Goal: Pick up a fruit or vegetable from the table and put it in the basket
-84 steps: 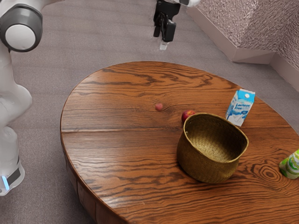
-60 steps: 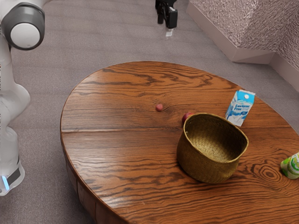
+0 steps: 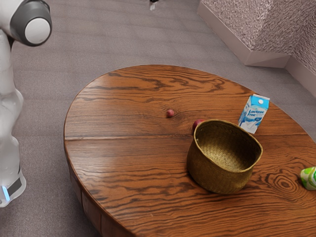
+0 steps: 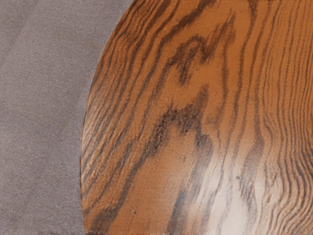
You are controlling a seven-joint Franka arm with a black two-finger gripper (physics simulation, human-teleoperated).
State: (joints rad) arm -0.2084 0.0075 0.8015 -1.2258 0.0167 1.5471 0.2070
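At the top edge of the exterior view is the tip of my gripper (image 3: 153,5), high up and far from the things on the table. A small reddish round fruit (image 3: 170,113) lies on the wooden table (image 3: 118,148). A larger red fruit (image 3: 197,125) rests beside the woven basket (image 3: 217,175), partly hidden by its rim. The basket stands upright, and the visible part of its inside holds nothing. The wrist view looks down on bare wood grain of the table (image 4: 195,122) and its curved edge.
A blue and white carton (image 3: 254,114) stands behind the basket. A green and white container (image 3: 309,178) is at the exterior view's right edge, partly cut off. Grey floor (image 3: 113,34) surrounds the round table.
My gripper has risen toward the exterior view's top edge and shifted left there. The small fruit has rolled slightly to that view's right; the green container has also shifted right and tilted further.
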